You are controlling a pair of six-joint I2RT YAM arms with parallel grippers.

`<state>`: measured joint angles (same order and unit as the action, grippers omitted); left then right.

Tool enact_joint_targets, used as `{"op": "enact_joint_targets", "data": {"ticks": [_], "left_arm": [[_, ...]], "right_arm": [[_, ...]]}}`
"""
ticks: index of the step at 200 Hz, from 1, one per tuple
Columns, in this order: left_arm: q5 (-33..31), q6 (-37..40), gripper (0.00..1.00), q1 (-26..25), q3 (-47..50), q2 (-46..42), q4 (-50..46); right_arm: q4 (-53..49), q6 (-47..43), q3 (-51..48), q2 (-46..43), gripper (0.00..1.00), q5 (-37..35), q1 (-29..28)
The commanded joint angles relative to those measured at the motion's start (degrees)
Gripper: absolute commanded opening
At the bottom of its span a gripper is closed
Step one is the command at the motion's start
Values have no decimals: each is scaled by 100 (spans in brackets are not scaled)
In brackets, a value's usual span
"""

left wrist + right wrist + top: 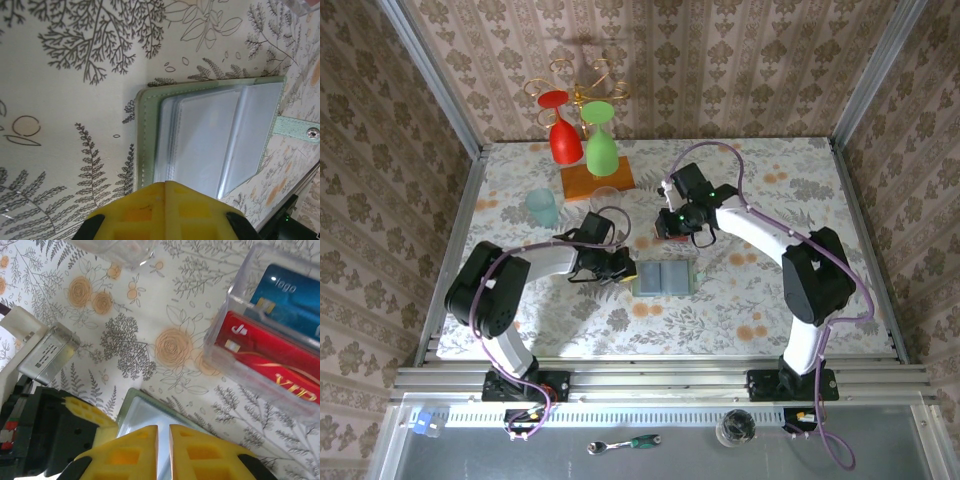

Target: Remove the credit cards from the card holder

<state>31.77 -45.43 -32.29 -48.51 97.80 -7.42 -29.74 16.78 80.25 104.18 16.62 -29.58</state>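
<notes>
Now, the holder [665, 278] lies open on the table [775, 190], pockets up. The left gripper [623, 268] is closed tight at its left edge. The right gripper [163, 437] hangs near the far edge, fingers almost together with nothing between them. Red and blue cards [270, 362] sit in the clear box [220, 347] beside it.

This is a robot test cell dressed up as a home. Patterned wallpaper panels [720, 60] enclose a floral tablecloth [770, 170]. The left arm [485, 290] and right arm [815, 275] are bolted to a bare aluminium rail [660, 378], and a ratchet wrench [625, 444] lies on the grey ledge [520, 450].
</notes>
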Motion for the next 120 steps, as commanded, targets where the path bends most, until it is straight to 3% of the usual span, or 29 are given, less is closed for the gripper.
{"op": "enact_joint_targets", "data": {"ticks": [1, 120], "left_arm": [[115, -57, 1, -40, 93, 81, 46], [31, -35, 0, -40, 205, 180, 65]], "right_arm": [[126, 634, -207, -249, 14, 289, -65], [271, 1816, -801, -107, 16, 959, -455]]}}
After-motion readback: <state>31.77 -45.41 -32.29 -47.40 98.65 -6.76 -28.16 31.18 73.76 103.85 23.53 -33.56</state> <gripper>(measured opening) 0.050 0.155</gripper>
